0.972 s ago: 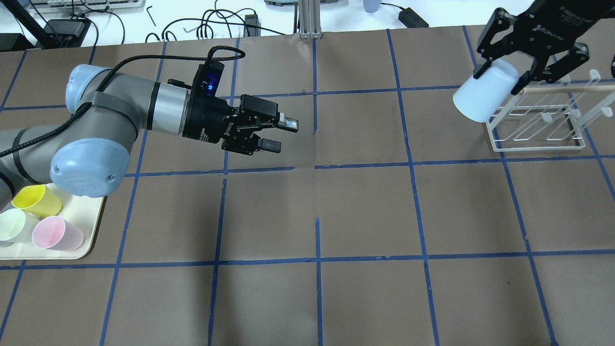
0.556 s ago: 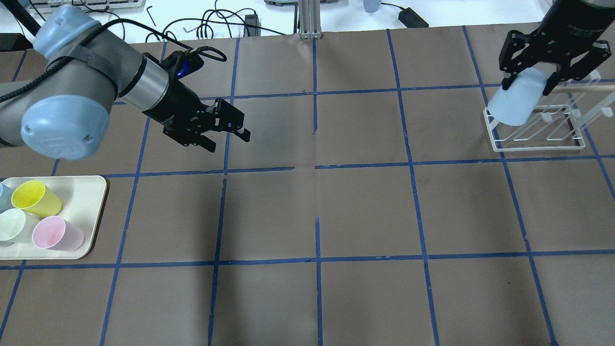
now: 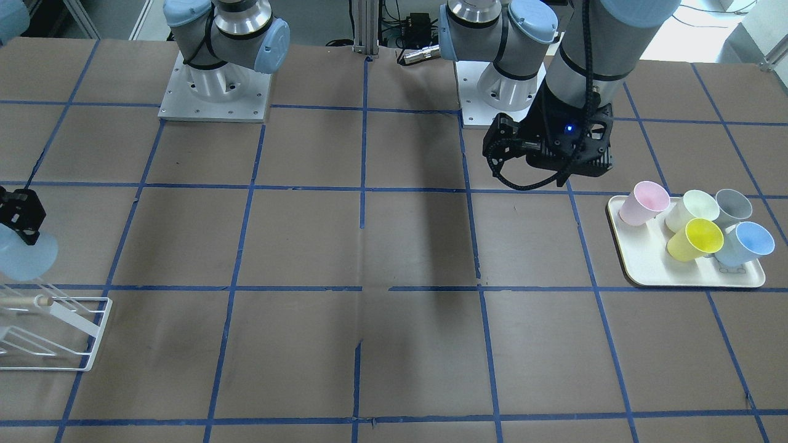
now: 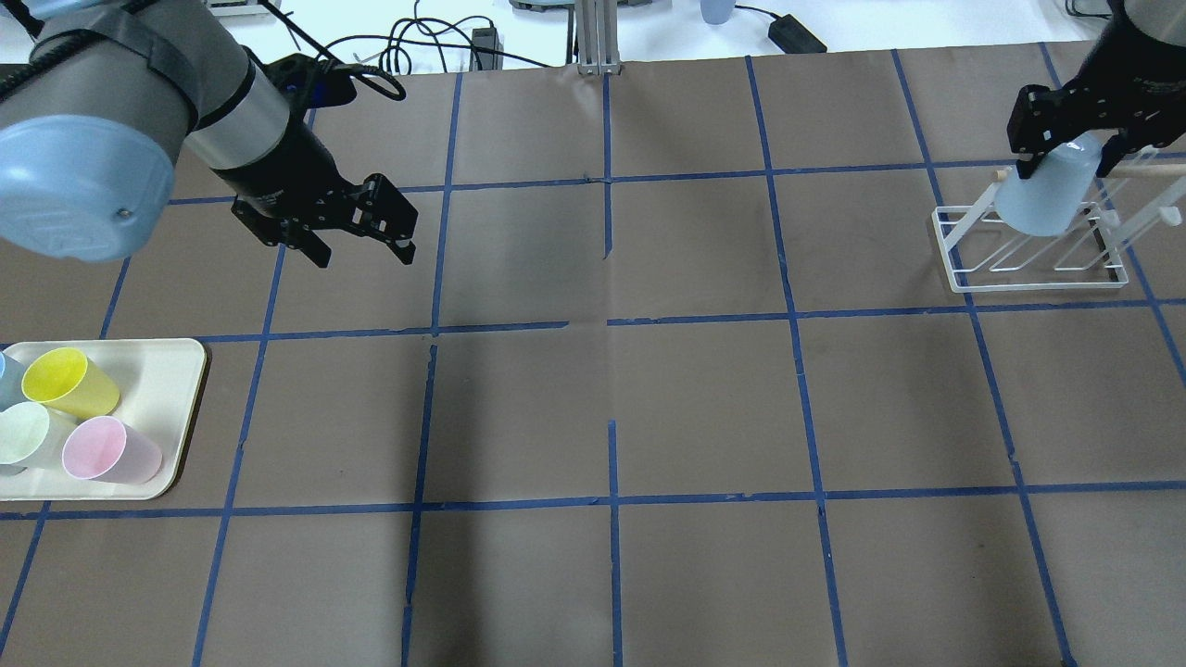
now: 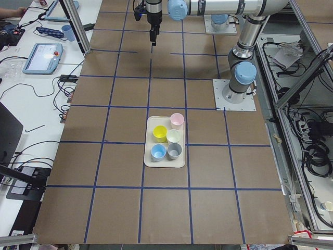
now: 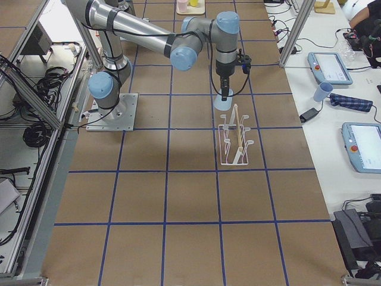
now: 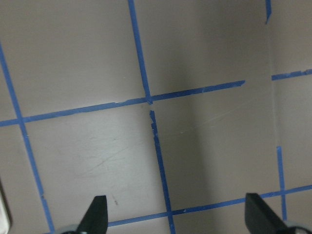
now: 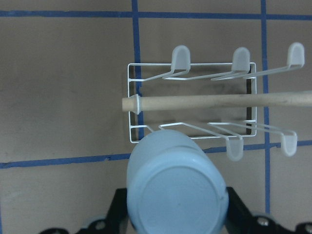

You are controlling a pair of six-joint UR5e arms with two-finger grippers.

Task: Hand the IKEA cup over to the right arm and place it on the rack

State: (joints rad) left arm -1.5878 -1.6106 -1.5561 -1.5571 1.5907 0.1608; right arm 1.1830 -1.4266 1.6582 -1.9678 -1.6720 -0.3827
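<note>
My right gripper (image 4: 1066, 169) is shut on the pale blue IKEA cup (image 4: 1045, 202). It holds the cup upside down, slightly tilted, over the left end of the white wire rack (image 4: 1038, 269). In the right wrist view the cup's base (image 8: 175, 192) faces the camera, just in front of the wooden rod (image 8: 204, 102) and over a front prong. I cannot tell whether the cup touches the prong. The cup (image 3: 24, 258) and rack (image 3: 61, 335) also show at the front-facing view's left edge. My left gripper (image 4: 363, 255) is open and empty above the table, far to the left.
A cream tray (image 4: 176, 371) at the near left holds a yellow cup (image 4: 69, 384), a pink cup (image 4: 109, 449) and others, among them a second pale blue cup (image 3: 748, 243). Blue tape lines grid the brown table. Cables lie beyond the far edge.
My right gripper has carried the cup right and down, from beside the rack to over its left end. My left arm has drawn back to the left, open and empty.
</note>
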